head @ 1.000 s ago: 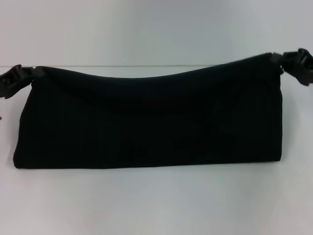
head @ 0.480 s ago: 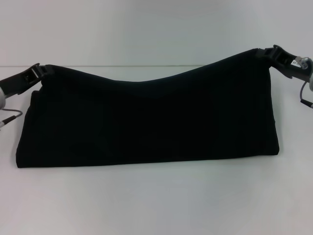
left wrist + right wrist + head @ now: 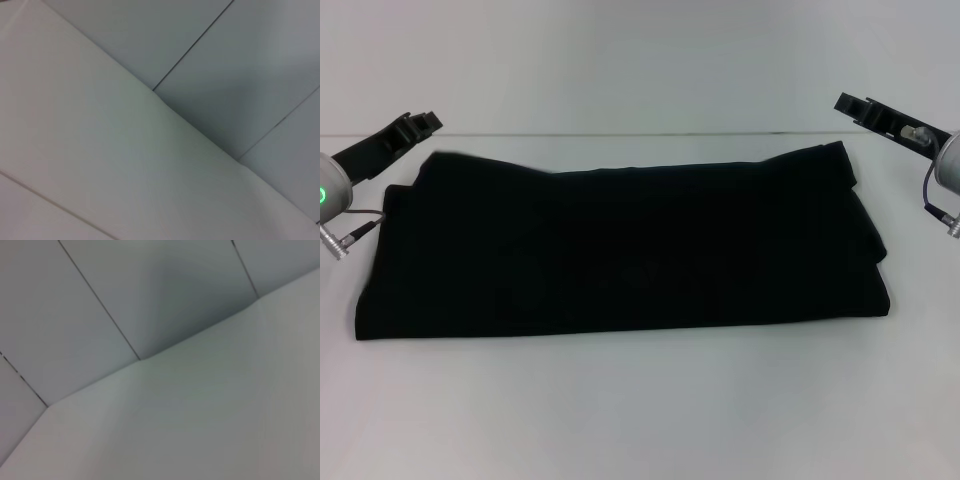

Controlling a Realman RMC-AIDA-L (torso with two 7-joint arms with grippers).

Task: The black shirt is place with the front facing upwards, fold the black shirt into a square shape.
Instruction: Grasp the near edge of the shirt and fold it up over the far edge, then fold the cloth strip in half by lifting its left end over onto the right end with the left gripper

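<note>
The black shirt lies flat on the white table in the head view, folded into a wide band, with no lettering showing. My left gripper hovers just off the shirt's far left corner, open and empty. My right gripper hovers above and past the far right corner, open and empty. Neither touches the cloth. The wrist views show only the table and wall panels, no shirt and no fingers.
A seam in the white table runs right behind the shirt, and the table goes on beyond it. Bare table surface lies in front of the shirt and at both sides.
Both grippers let go of the shirt's far edge and drew away. The lifted edge dropped, and the cloth now lies flat.
</note>
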